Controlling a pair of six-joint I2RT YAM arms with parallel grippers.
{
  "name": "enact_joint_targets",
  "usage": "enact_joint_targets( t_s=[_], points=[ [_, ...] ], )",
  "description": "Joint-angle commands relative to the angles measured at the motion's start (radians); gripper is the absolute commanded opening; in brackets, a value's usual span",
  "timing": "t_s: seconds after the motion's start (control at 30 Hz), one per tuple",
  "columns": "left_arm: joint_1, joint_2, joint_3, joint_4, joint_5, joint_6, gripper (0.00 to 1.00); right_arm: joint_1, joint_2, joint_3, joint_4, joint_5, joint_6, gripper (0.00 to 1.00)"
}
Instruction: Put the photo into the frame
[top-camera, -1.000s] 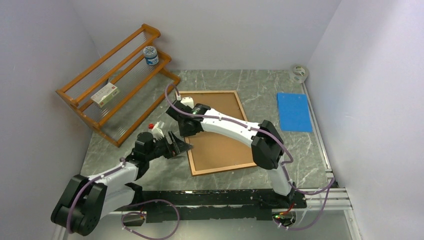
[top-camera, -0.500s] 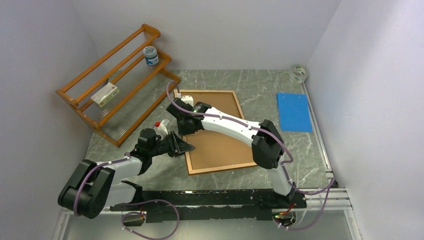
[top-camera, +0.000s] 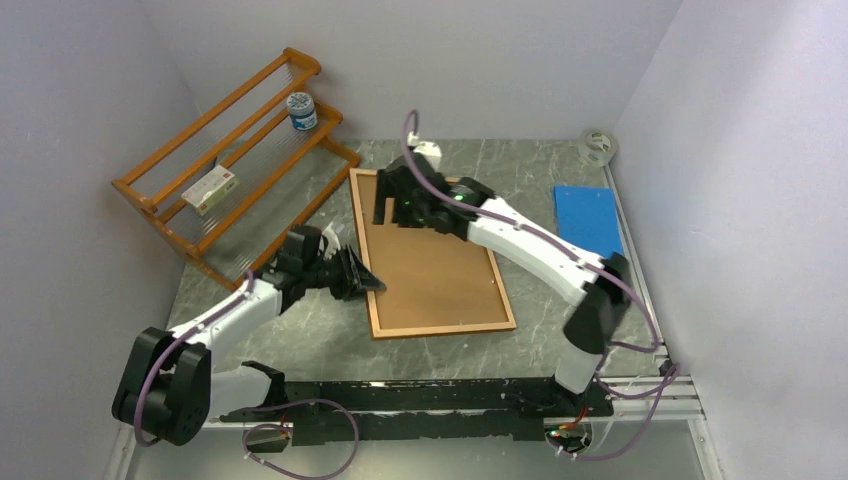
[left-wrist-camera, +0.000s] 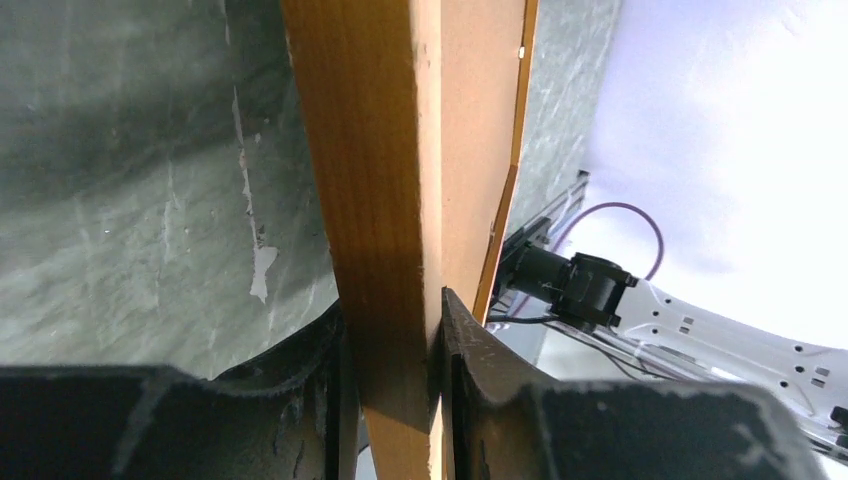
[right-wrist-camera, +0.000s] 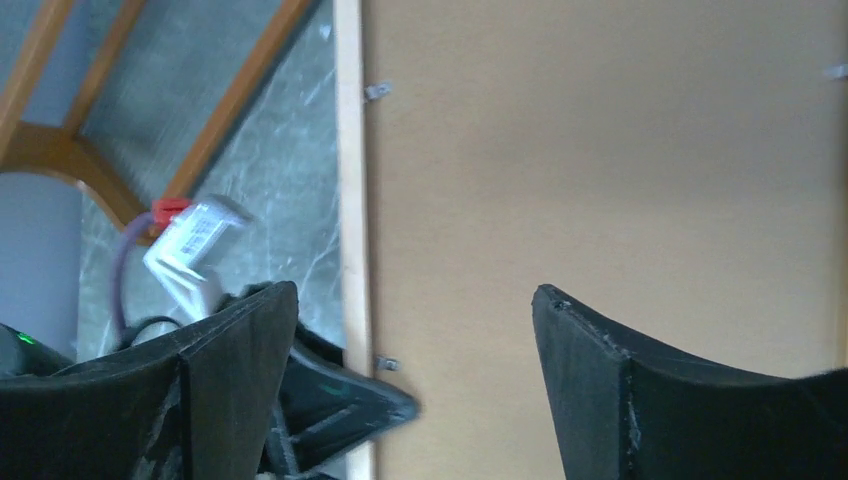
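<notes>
Fingers (left-wrist-camera: 480, 370) of the left gripper (left-wrist-camera: 392, 330) clamp the frame's (top-camera: 445, 329) nine-o'clock rail, likely steadying it. Right gripper (right-wrist-camera: 415, 330) hovers open over the backing board (top-camera: 435, 265).

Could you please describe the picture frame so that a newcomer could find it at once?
On the grey marbled table, right of the orange wooden rack, a large thin light-brown wooden frame is held tilted, its left side raised, brown backing up. Unlike the smaller blue sheet nearby, the left gripper pinches its left rail.
</notes>
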Motion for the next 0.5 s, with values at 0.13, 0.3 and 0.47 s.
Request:
enact_joint_targets(
  t_s=[0.13,0.3,0.47],
  points=[
    [0.008,0.005,0.539,-0.753,-0.218,0.434,0.03,-0.123,-0.362,-0.315,0.224,0.004,-0.025,0.99],
    [0.009,0.1,0.917,-1.034,-0.341,0.598,0.03,-0.21,-0.474,-0.437,0.286,-0.13,-0.015,0.99],
    [0.007,0.19,1.199,-1.145,-0.407,0.692,0.03,-0.212,-0.574,-0.567,0.391,-0.162,-0.036,0.99]
  ],
)
